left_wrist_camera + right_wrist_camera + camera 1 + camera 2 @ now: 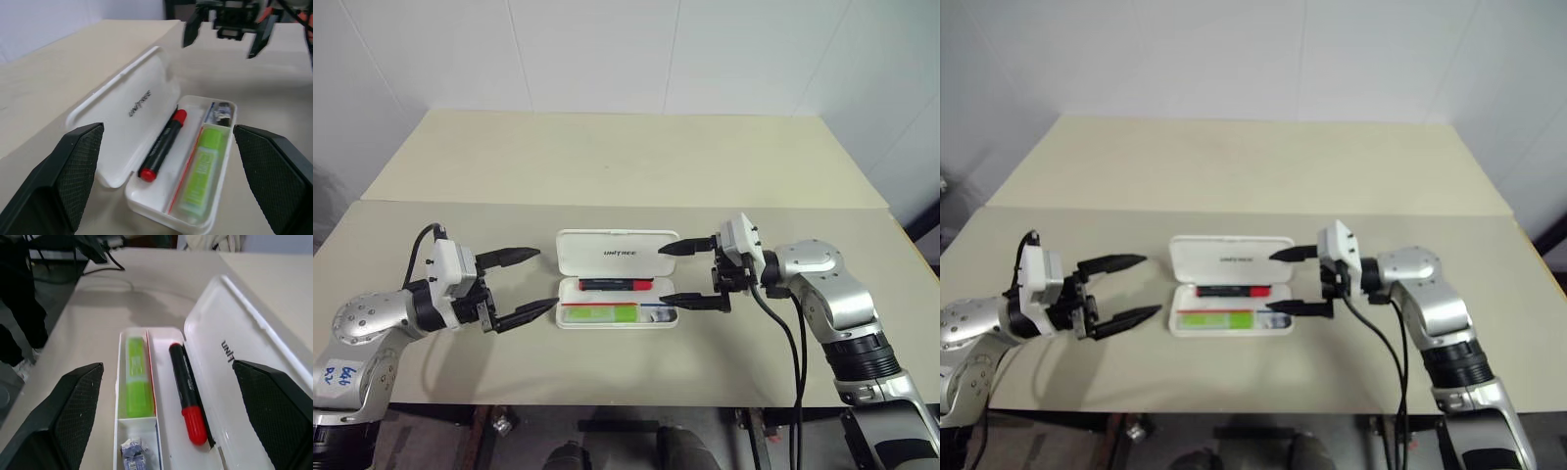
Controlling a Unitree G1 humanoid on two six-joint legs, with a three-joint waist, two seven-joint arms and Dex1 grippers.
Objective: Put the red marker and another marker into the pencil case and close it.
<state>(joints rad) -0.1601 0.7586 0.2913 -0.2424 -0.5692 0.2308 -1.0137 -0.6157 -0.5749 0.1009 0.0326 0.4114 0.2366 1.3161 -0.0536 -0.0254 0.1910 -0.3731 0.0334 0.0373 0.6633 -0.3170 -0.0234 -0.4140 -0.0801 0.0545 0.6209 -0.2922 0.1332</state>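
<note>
The case (618, 280) lies open near the table's (626, 166) front edge, midway between its left and right edges, lid tipped back toward the far edge. The red marker (616, 285) rests in the compartment nearest the lid and the green marker (599, 313) in the front one. Left tool (529, 282) and right tool (683, 273) flank the case's short ends, each with fingers spread wide, gripping nothing.
</note>
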